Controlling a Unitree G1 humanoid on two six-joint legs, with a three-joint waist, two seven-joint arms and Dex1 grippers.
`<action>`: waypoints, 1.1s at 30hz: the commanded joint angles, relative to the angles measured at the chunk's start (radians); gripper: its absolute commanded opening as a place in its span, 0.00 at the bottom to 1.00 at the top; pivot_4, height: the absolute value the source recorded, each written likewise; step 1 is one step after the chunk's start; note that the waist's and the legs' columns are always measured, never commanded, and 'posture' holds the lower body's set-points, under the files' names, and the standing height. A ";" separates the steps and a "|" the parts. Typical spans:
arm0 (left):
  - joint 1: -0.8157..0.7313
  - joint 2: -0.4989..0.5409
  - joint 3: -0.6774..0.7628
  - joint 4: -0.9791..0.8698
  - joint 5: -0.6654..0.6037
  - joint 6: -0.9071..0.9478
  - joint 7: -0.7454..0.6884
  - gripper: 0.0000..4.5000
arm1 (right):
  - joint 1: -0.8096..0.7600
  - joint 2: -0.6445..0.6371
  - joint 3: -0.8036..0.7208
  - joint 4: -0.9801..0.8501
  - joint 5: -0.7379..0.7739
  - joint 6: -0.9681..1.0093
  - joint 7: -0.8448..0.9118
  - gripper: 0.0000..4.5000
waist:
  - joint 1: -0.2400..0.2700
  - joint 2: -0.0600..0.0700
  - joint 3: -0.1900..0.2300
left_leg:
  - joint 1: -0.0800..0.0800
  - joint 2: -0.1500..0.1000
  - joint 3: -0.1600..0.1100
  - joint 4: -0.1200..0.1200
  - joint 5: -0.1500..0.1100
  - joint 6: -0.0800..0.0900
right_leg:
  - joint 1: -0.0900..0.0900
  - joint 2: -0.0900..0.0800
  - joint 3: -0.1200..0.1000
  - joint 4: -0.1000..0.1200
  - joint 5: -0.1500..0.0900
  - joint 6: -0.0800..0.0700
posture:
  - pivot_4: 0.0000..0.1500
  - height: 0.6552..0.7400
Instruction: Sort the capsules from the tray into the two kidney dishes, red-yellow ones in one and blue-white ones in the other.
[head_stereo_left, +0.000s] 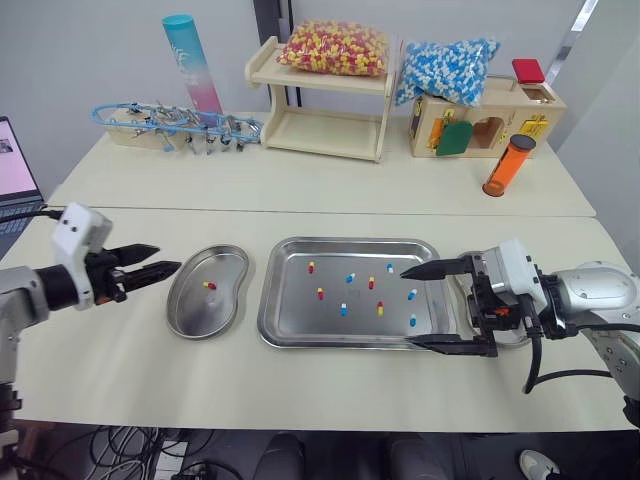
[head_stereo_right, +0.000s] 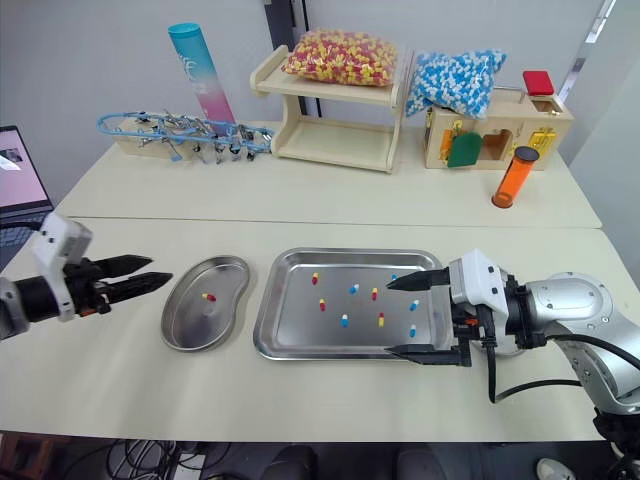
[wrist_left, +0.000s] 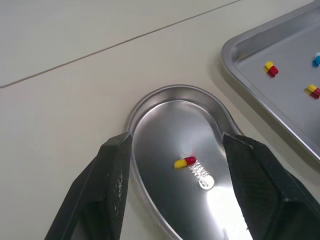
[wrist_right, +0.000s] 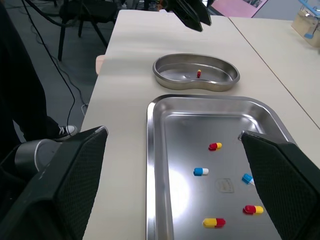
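A steel tray (head_stereo_left: 300, 322) lies mid-table holding several loose capsules, among them a red-yellow one (head_stereo_left: 311, 267) and a blue-white one (head_stereo_left: 350, 278). Left of it sits a kidney dish (head_stereo_left: 190, 302) with one red-yellow capsule (head_stereo_left: 209, 286) inside, also seen in the left wrist view (wrist_left: 184, 162). My left gripper (head_stereo_left: 168, 257) hovers open just left of that dish, its fingers pointing at it. My right gripper (head_stereo_left: 405, 307) is wide open over the tray's right end, nothing between its fingers. The second kidney dish (head_stereo_left: 516, 338) is mostly hidden under the right gripper.
At the back stand a wooden shelf with a bag of red-yellow capsules (head_stereo_left: 335, 48), a bag of blue-white capsules (head_stereo_left: 445, 65) on a wooden box (head_stereo_left: 490, 118), an orange cylinder (head_stereo_left: 508, 165), a teal-pink tube (head_stereo_left: 195, 65) and a rack of blue tools (head_stereo_left: 175, 125). A laptop (head_stereo_left: 15, 170) sits far left.
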 joint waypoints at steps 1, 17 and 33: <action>0.047 0.021 0.128 -0.009 0.002 -0.027 0.048 0.66 | 0.034 -0.023 -0.078 0.019 -0.023 -0.022 -0.022 1.00 | 0.000 0.000 0.000 | 0.000 0.000 0.000 0.000 0.000 0.000 | 0.000 0.000 0.000 0.000 0.000 0.000 | 1.00 1.00; 0.508 -0.172 0.376 -0.004 0.072 -0.294 0.169 0.99 | 0.433 -0.260 -0.466 0.442 -0.274 -0.288 0.175 1.00 | 0.006 -0.001 -0.001 | 0.004 0.000 0.004 -0.001 0.000 0.000 | 0.002 -0.001 0.003 -0.001 0.000 -0.001 | 1.00 1.00; 0.616 -0.246 0.397 -0.098 0.024 -0.297 0.232 0.99 | 0.354 -0.288 -0.390 0.605 -0.326 -0.388 0.235 1.00 | 0.005 -0.001 -0.001 | 0.004 0.001 0.005 -0.001 0.000 0.000 | 0.002 -0.001 0.004 -0.001 0.000 -0.001 | 1.00 1.00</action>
